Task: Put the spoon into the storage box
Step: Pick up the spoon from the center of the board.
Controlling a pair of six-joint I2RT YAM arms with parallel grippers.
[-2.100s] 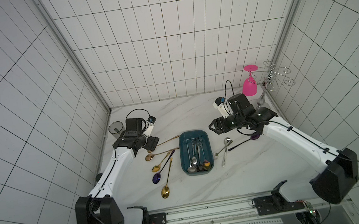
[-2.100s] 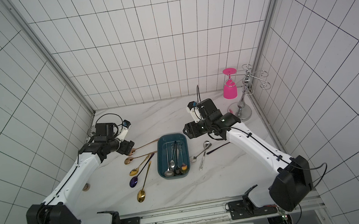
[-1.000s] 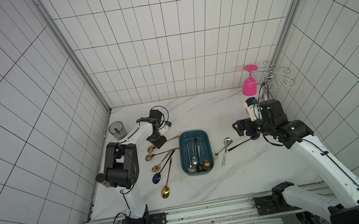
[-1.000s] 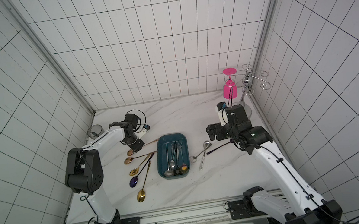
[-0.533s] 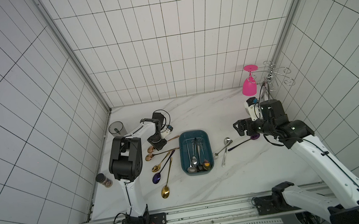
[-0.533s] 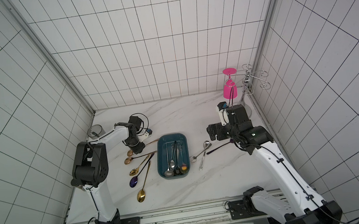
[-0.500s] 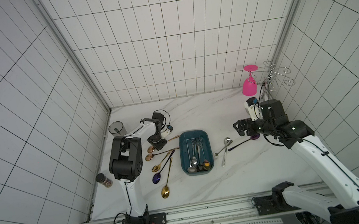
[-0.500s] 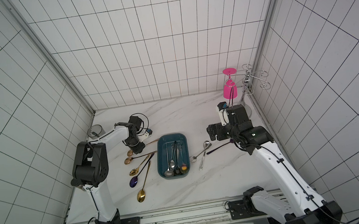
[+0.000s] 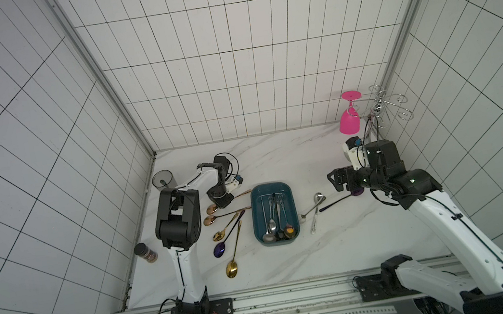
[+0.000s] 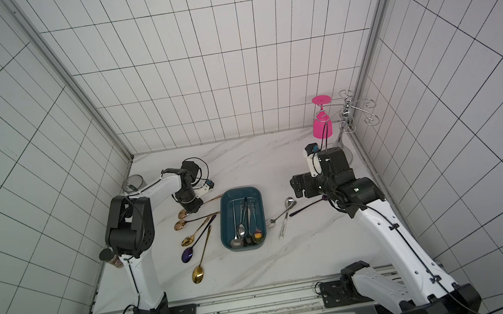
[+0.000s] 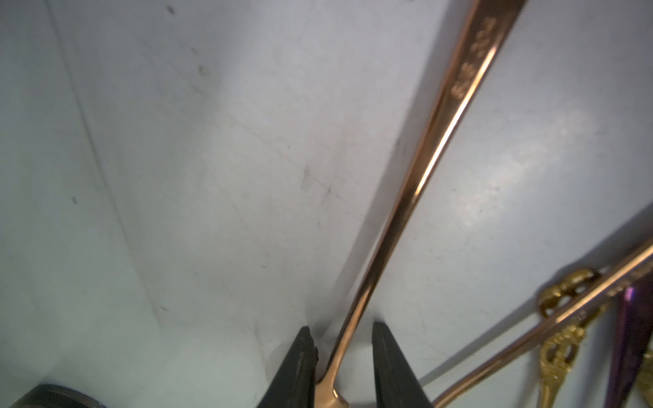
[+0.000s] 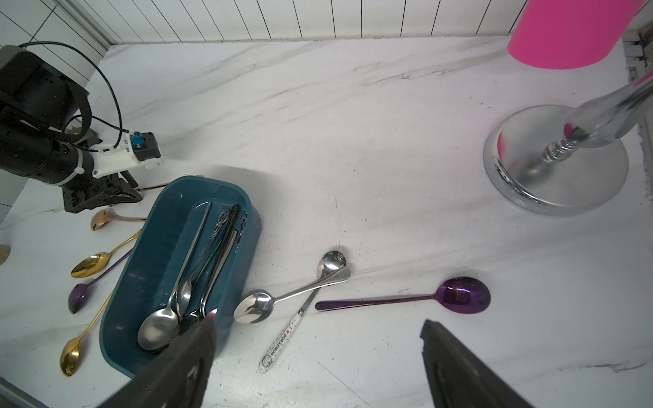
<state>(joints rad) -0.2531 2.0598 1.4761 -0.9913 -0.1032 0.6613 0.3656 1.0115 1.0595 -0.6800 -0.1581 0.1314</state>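
The copper spoon (image 11: 424, 169) lies flat on the counter (image 9: 281, 160), just beside the teal storage box (image 9: 257, 225). Its long axis runs obliquely, with the bowl away from the box and the handle tip toward the box's far corner. The left tool (image 11: 341, 332) straddles the handle near the bowl, jaws narrowly apart, not yet pinching. The right tool (image 12: 319, 318) is spread wide and empty.
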